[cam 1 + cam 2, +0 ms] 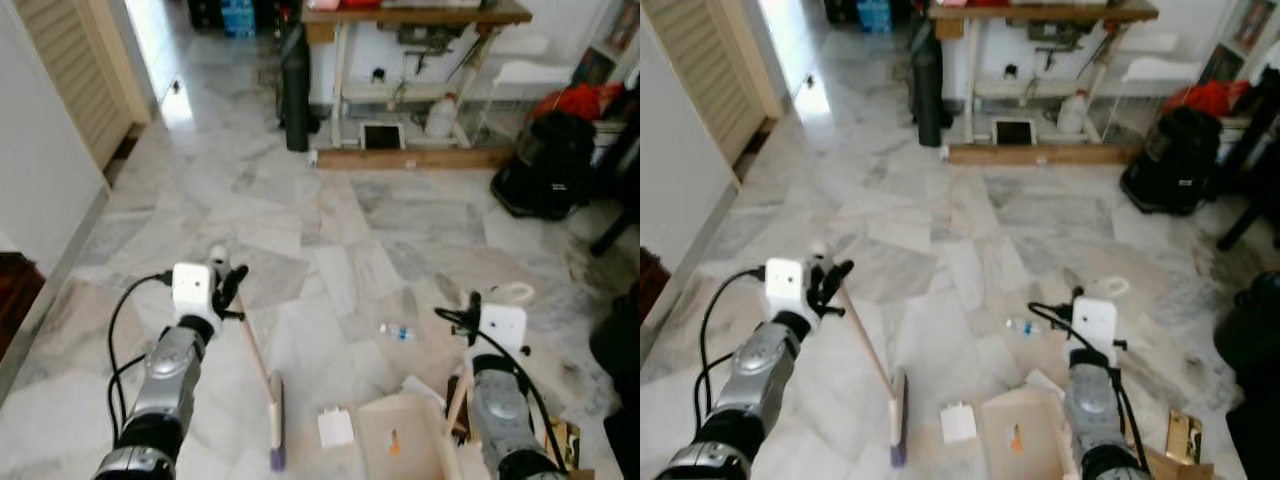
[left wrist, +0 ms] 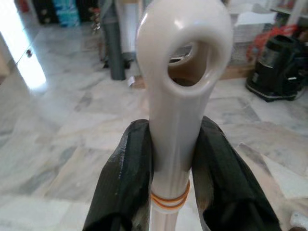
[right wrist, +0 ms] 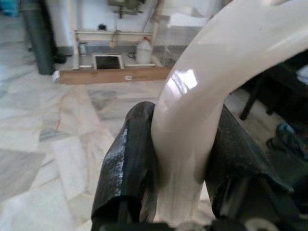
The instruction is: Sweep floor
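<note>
Far left: louvred door point(image 1: 72, 70) and white wall, marble floor point(image 1: 300, 230) running ahead.

Left gripper point(image 1: 226, 283) is clamped on the cream top end of the broom handle point(image 2: 179, 96). Left wrist view shows both black fingers point(image 2: 126, 183) pressed against the handle on either side, just below its hanging loop, orange bands on the shaft right under the grip. Handle slants down and to the right from the gripper to the broom head point(image 1: 276, 420), which sits on the floor between the two arms, near the bottom edge of the head view.

Just right of the broom head: small white paper scrap point(image 1: 335, 427) lying flat on the floor. Next to it a dustpan point(image 1: 400, 440) with a small orange bit inside, resting on the floor. Small clear bottle point(image 1: 397, 331) lies on the tiles further ahead, apart from the dustpan.

Right gripper point(image 1: 468, 312) is closed on the dustpan handle point(image 3: 211, 86); right wrist view has the curved cream handle squeezed between both fingers point(image 3: 126, 163).

Background, across the room: black cylinder point(image 1: 295, 95) standing by a wooden table point(image 1: 415, 18), white jug point(image 1: 441, 117) under it, black vacuum cleaner point(image 1: 545, 165) at right.
</note>
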